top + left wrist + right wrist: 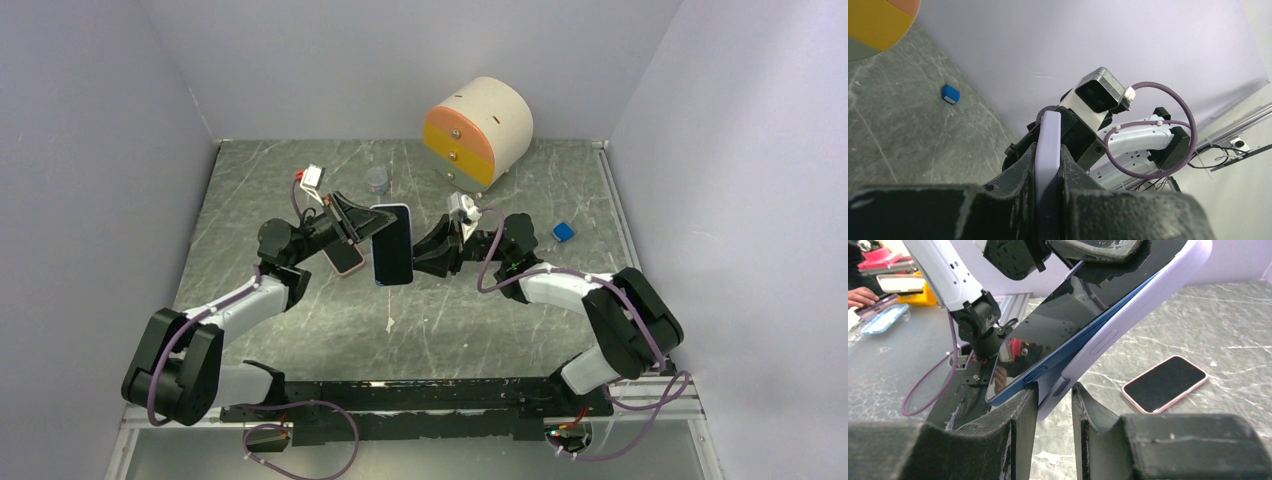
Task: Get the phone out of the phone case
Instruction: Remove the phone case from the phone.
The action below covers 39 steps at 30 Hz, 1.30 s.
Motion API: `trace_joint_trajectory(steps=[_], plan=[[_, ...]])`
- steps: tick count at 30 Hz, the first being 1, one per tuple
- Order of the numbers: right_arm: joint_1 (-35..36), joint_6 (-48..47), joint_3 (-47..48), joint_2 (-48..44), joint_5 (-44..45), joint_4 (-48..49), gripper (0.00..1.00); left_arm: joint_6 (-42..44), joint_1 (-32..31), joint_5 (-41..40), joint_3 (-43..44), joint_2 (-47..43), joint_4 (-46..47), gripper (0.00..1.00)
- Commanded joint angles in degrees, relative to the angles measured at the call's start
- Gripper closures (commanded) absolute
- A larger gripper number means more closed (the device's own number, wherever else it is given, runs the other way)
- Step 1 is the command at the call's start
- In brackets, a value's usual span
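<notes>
The blue phone [392, 245] is held upright above the table's middle in its lavender phone case [1128, 315]. My left gripper [362, 222] is shut on the top end of it, and the case's edge [1048, 145] shows pinched between that gripper's fingers [1048, 170]. In the right wrist view the phone's lower corner [1013, 385] stands lifted out of the case and rests on top of my right gripper's left finger. My right gripper [1054, 390] is open, with the case's bottom corner between its fingers and a gap on the right side.
A pink-cased phone [1164, 382] lies flat on the table below the left arm [345, 258]. A round drawer unit [478, 130] stands at the back. A blue block [563, 232] lies to the right, with a small clear cup [377, 180] behind.
</notes>
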Motion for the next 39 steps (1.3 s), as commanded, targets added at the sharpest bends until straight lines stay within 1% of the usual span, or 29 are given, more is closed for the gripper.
trace_joint_trajectory(steps=[1, 4, 7, 12, 15, 17, 20, 22, 24, 28, 30, 39], plan=[[0.8, 7.6, 2.3, 1.2, 0.7, 16.9, 0.66, 3.7, -1.8, -1.3, 0.8, 1.2, -0.6, 0.98], [0.6, 10.3, 1.9, 2.6, 0.8, 20.3, 0.67, 4.1, -1.9, -1.6, 0.8, 4.2, 1.9, 0.98], [-0.4, 12.1, 1.2, 3.7, 1.8, 21.5, 0.70, 4.8, -1.9, -1.7, 1.0, 7.6, 4.9, 0.98], [-3.1, 17.2, -0.8, 6.2, 2.7, 25.9, 0.84, 7.9, -1.9, -1.4, 2.8, 12.7, 4.8, 0.98], [-4.7, 19.2, -2.0, 8.4, 3.3, 27.4, 0.91, 9.6, -1.9, -1.4, 4.2, 16.7, 4.7, 0.98], [-5.7, 20.9, -2.5, 10.5, 4.0, 28.1, 0.94, 10.8, -1.9, -1.1, 5.5, 20.0, 4.8, 0.97], [-7.1, 25.5, -2.8, 14.5, 4.6, 32.5, 0.99, 11.1, -1.7, -0.5, 7.2, 25.6, 6.7, 0.97], [-8.1, 29.2, -2.5, 17.1, 5.2, 35.1, 1.00, 10.7, -1.5, -0.2, 8.1, 29.4, 8.4, 0.97], [-8.8, 30.9, -2.5, 18.7, 6.5, 35.3, 1.00, 10.0, -1.1, 0.3, 9.1, 32.5, 9.8, 0.92], [-9.3, 29.8, -3.6, 20.0, 7.9, 35.2, 1.00, 9.1, -0.3, 0.8, 10.4, 37.3, 11.5, 0.81], [-9.5, 30.0, -3.7, 20.6, 8.6, 35.2, 1.00, 9.7, -0.1, 0.6, 10.8, 38.3, 10.5, 0.73], [-9.7, 32.2, -3.7, 23.7, 11.1, 35.3, 1.00, 12.6, 0.7, -1.3, 11.5, 39.7, 2.9, 0.50]])
